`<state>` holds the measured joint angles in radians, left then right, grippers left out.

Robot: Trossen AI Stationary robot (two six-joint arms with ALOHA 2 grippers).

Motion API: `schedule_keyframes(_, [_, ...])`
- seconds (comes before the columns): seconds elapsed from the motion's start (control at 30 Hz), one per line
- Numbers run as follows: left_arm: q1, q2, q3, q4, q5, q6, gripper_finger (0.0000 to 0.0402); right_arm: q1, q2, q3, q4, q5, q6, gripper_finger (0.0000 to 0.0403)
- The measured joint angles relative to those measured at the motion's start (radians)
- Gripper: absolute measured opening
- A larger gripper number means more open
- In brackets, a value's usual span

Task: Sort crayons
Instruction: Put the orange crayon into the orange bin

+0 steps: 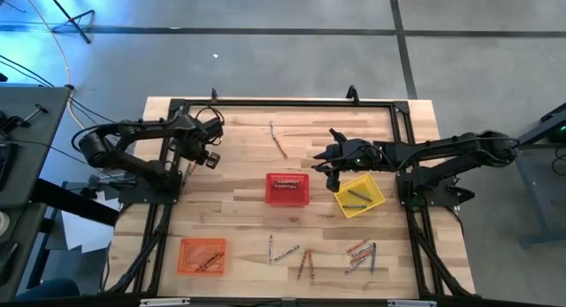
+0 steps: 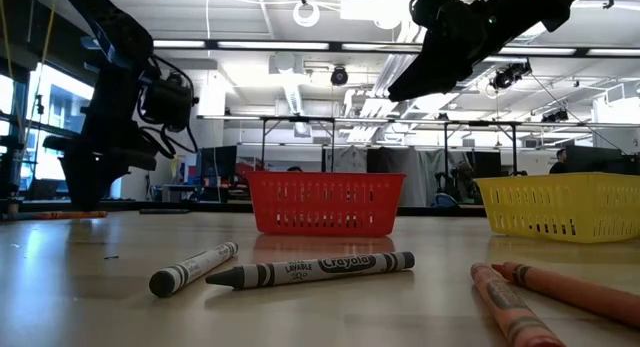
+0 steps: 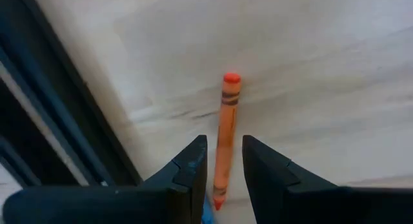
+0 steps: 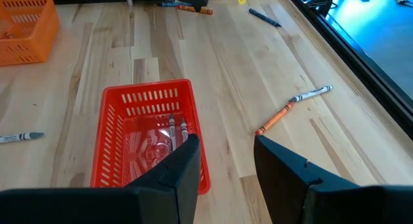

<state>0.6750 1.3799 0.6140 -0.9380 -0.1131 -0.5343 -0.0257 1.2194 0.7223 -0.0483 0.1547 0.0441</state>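
Note:
An orange crayon [image 3: 226, 133] lies flat on the wooden table near its left edge. My left gripper [image 3: 224, 161] points down over it and is open, one finger on each side of the crayon's lower half; no touch shows. In the high view this gripper [image 1: 190, 162] is by the left frame rail. My right gripper [image 4: 226, 153] hangs open above the table between the red basket [image 1: 287, 189] and the yellow basket [image 1: 359, 195], holding nothing. More crayons lie near the far edge [image 1: 278, 141] and several near the front edge [image 1: 305, 261].
An orange basket [image 1: 203, 256] stands at the front left. The red basket holds crayons [image 4: 175, 128], and so does the yellow one. A black frame rail [image 3: 58, 114] runs close beside my left gripper. Grey crayons [image 2: 315, 270] and orange ones [image 2: 540, 292] lie by the near edge.

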Motion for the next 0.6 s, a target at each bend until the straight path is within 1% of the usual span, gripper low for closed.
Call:
schedule_keyframes(0.1, [0.003,0.037,0.001,0.040,0.004,0.014,0.0087,0.000,0.000,0.000,0.000,0.000,0.000,0.0140])
schedule_keyframes(0.23, [0.026,0.073,0.006,0.048,0.030,0.040,0.0087,0.000,0.000,0.000,0.000,0.000,0.000,0.0140])
schedule_keyframes(0.4, [0.052,0.083,0.004,0.048,0.053,0.042,0.0085,0.000,0.001,0.000,-0.013,0.000,0.000,0.0140])
schedule_keyframes(0.5, [0.052,0.077,0.004,0.049,0.072,0.046,0.0067,0.000,0.012,0.000,-0.015,0.000,0.000,0.0140])
schedule_keyframes(0.6, [0.053,0.073,0.003,0.043,0.090,0.047,0.0031,0.000,0.036,0.000,-0.014,0.000,0.000,0.0140])
